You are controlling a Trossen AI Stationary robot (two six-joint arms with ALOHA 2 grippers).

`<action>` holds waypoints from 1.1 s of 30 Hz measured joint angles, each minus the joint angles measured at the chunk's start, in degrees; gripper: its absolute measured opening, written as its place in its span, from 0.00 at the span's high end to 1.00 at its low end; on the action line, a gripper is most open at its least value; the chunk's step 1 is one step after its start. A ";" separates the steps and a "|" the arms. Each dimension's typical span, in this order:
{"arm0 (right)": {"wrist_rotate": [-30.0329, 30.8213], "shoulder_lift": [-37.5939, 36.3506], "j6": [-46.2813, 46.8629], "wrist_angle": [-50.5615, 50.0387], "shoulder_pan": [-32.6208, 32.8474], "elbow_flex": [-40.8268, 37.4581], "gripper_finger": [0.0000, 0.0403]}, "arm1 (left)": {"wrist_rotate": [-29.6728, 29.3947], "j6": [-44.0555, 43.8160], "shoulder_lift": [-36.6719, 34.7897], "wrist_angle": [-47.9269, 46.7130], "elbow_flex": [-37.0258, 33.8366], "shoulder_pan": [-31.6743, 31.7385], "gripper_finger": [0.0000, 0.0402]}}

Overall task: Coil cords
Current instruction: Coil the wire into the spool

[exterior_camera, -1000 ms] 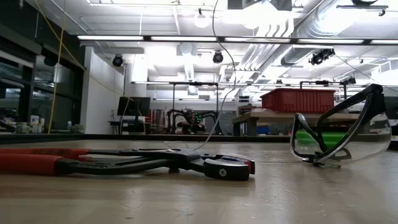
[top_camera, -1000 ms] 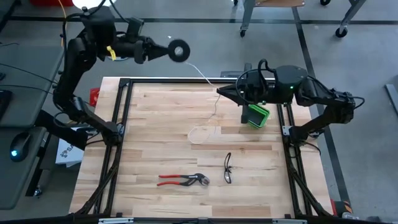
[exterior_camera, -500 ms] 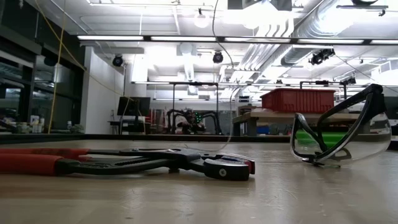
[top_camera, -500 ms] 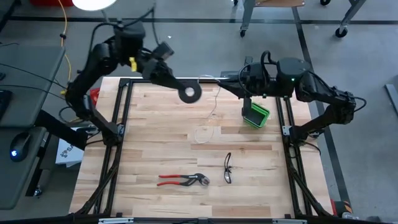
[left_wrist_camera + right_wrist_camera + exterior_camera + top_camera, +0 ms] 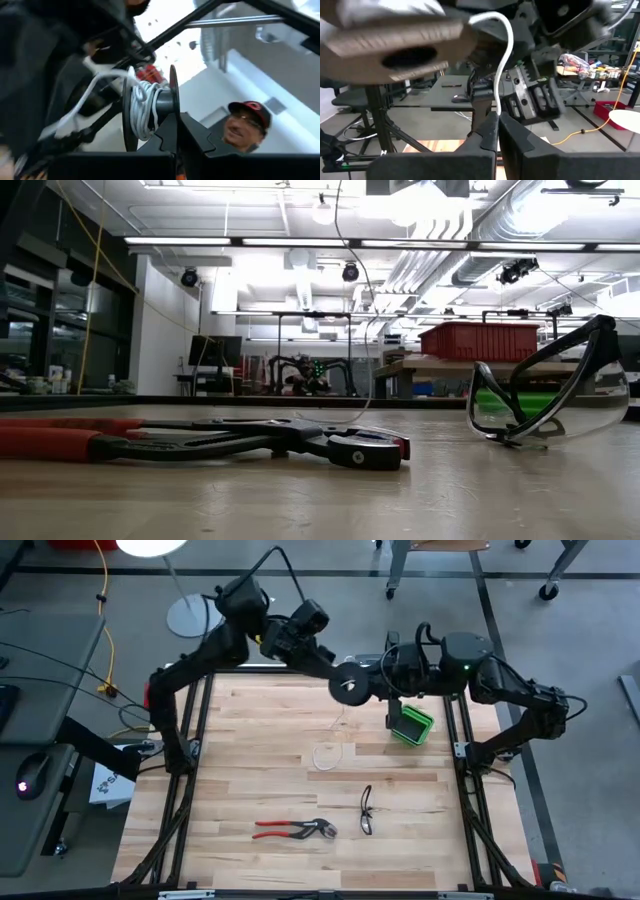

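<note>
Spool [image 5: 150, 107] clamped in left tool [image 5: 175, 131], cord [image 5: 501, 65] pinched in right tool [image 5: 496, 131], wrist views only.

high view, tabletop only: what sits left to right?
Red-handled pliers → loose cord loop → safety glasses → green box.

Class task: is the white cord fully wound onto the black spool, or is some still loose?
Partly wound. Turns wrap the spool, but the cord still trails in a loop on the table.
</note>
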 joint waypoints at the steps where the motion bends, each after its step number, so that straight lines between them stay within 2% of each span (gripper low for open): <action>1: -0.08 0.12 0.02 0.36 0.00 0.00 1.00 | -0.16 -1.41 0.70 3.30 0.00 -0.14 1.00; 5: -0.87 0.47 0.65 0.83 0.00 0.00 1.00 | -4.13 -5.89 3.34 15.46 -0.02 -0.57 1.00; 8: -0.90 0.57 1.52 1.21 0.00 0.02 1.00 | -8.02 -6.34 4.31 20.47 -0.04 -0.59 1.00; 12: -0.87 0.66 1.70 2.34 0.04 0.02 1.00 | -14.31 -0.57 4.36 22.78 -0.04 -0.64 1.00; 15: -0.85 0.69 1.65 3.68 0.73 0.02 1.00 | -15.98 5.77 4.00 22.74 -0.04 0.22 1.00; 21: 0.89 0.60 1.57 5.52 0.89 0.13 0.99 | -23.48 13.53 3.22 23.96 -0.04 1.32 1.00; 24: 0.41 0.74 1.53 4.31 0.92 0.06 0.91 | -25.68 17.23 2.96 25.23 -0.04 1.79 1.00; 27: 0.54 1.14 1.51 3.93 1.01 -0.07 0.79 | -26.43 17.96 2.21 25.72 0.04 2.39 1.00; 33: 7.51 3.65 0.34 4.83 0.76 -0.04 0.61 | -27.29 17.79 1.88 27.67 0.07 1.78 1.00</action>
